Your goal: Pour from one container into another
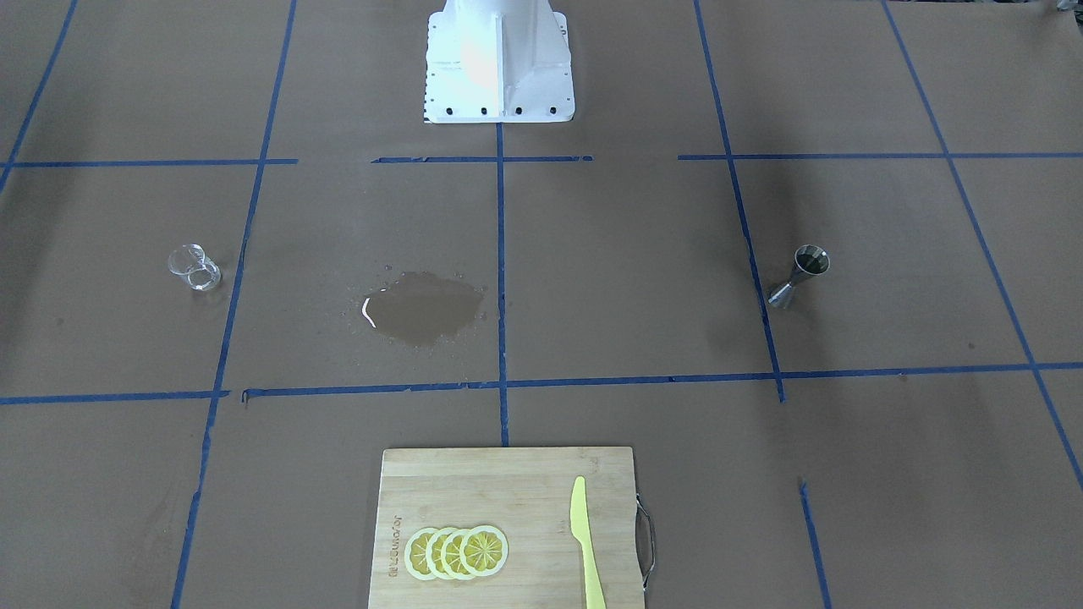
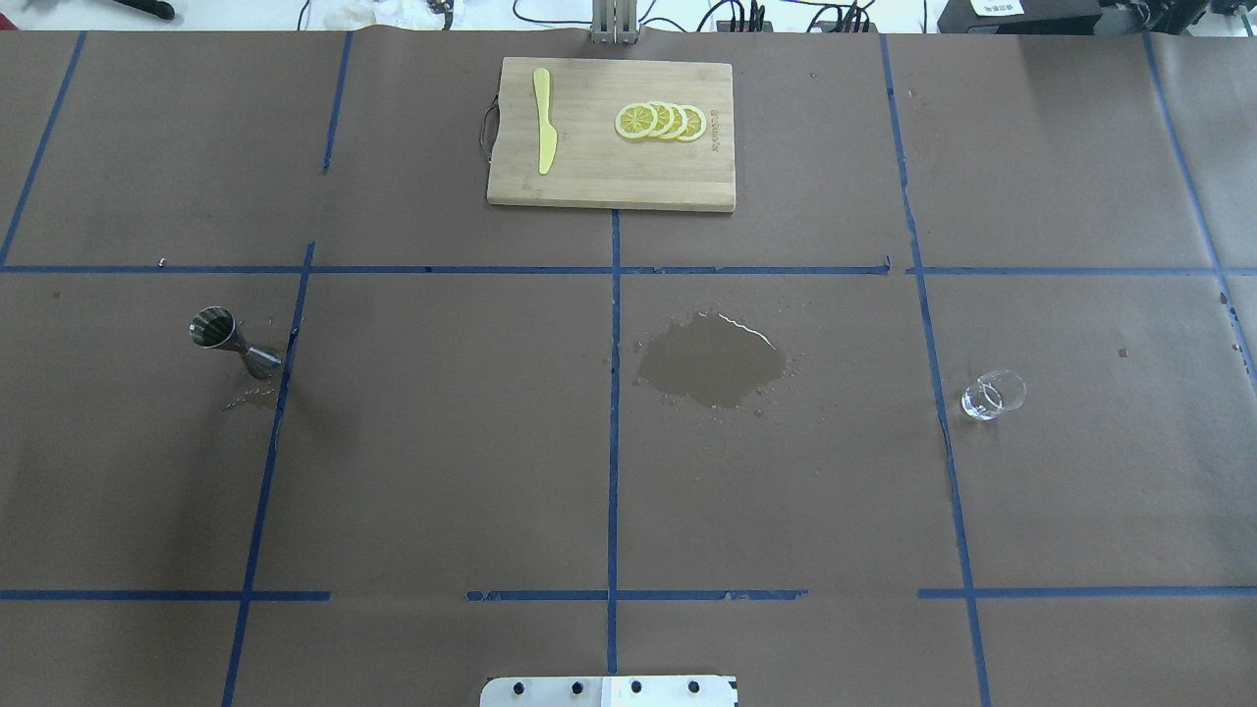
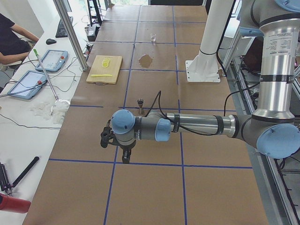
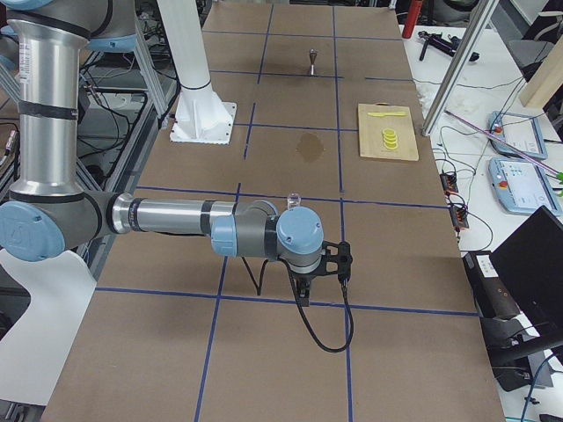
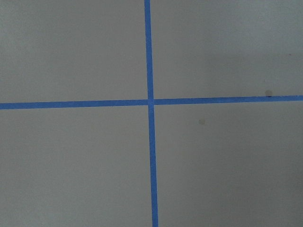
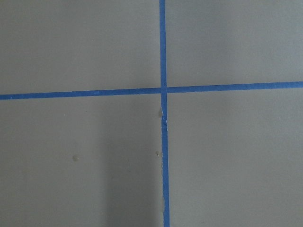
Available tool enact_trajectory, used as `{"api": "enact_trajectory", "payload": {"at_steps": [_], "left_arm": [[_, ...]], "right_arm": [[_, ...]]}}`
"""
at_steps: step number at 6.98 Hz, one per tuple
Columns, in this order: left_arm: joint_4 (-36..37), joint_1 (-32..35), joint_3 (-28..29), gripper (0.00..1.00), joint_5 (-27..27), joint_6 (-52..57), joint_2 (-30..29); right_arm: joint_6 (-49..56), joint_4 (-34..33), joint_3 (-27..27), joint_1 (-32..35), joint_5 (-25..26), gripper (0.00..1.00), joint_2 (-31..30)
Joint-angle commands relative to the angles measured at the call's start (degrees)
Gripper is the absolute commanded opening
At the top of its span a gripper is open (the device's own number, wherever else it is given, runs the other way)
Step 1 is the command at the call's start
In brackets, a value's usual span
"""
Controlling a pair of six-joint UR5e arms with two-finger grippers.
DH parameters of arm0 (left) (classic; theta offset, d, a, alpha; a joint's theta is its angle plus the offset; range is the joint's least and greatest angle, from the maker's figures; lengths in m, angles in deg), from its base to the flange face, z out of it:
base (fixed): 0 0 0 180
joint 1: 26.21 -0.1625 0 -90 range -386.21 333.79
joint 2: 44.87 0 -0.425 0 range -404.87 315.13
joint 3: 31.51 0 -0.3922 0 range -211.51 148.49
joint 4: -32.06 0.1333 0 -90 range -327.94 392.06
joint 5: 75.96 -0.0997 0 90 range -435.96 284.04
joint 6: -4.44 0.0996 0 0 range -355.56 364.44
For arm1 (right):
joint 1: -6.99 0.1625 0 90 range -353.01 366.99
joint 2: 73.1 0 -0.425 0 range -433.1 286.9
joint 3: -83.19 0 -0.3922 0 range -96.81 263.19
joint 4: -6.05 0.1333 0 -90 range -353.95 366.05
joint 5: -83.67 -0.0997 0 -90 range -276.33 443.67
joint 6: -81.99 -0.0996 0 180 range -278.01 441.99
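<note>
The clear glass cup [image 1: 195, 268] [image 2: 993, 395] stands alone on the brown paper on my right side, small at the far end in the exterior left view [image 3: 153, 37]. On my left side the steel jigger [image 1: 799, 276] [image 2: 234, 341] stands upright beside a blue tape line. Neither gripper appears in the overhead or front views. The left gripper [image 3: 125, 157] hangs high over the table at its left end, well short of the jigger [image 3: 139, 104]. The right gripper [image 4: 303, 294] hangs at the right end, near the cup [image 4: 293, 200]. I cannot tell whether either is open or shut. Both wrist views show only paper and tape.
A wet puddle [image 2: 712, 360] [image 1: 423, 306] darkens the paper between cup and jigger. A wooden cutting board [image 2: 589, 177] at the far edge carries lemon slices [image 2: 660, 121] and a yellow knife [image 2: 544, 123]. A few droplets [image 2: 245, 398] lie beside the jigger.
</note>
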Motion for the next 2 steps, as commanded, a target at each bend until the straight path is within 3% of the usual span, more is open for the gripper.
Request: {"api": "enact_trajectory", "payload": {"at_steps": [1,2], "left_arm": [[0.0,-0.1,0.3,1.00,0.0,0.1,-0.5],[-0.1,-0.1,0.2,1.00,0.0,0.1,-0.5]], "right_arm": [[0.1,0.0,0.0,0.0,0.0,1.00,0.0],[0.1,0.0,0.0,0.0,0.0,1.00,0.1]]}}
